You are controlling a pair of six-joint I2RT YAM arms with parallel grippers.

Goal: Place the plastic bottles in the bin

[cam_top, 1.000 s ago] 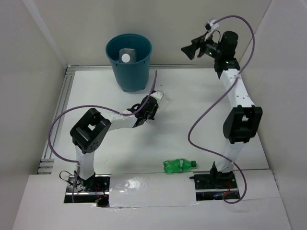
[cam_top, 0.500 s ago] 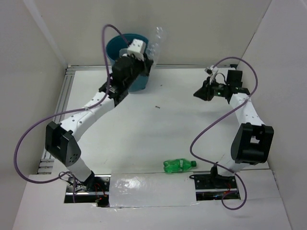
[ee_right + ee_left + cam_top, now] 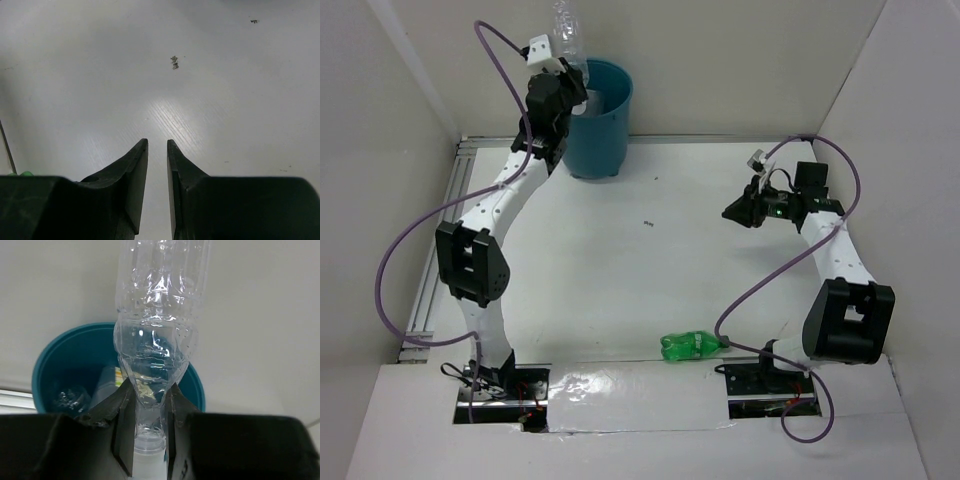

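My left gripper (image 3: 150,387) is shut on the neck of a clear plastic bottle (image 3: 157,330), which stands base-up. In the top view that bottle (image 3: 565,35) and the left gripper (image 3: 562,78) hang over the left rim of the teal bin (image 3: 618,95). Inside the bin (image 3: 45,370) lie a clear bottle (image 3: 70,397) and a labelled one (image 3: 107,385). A bright green bottle (image 3: 692,345) lies on its side near the front edge. My right gripper (image 3: 728,213) hovers low at the right, nearly shut, with a narrow slit and nothing between its fingers (image 3: 135,170).
White walls close in the table at the back and on both sides. A metal rail (image 3: 440,240) runs along the left edge. Purple cables loop from both arms. A small dark mark (image 3: 647,223) sits mid-table.
The left arm has swung up and left with the clear bottle, from the bin's right side to over its left rim. The right gripper has come down over the table and closed from wide open.
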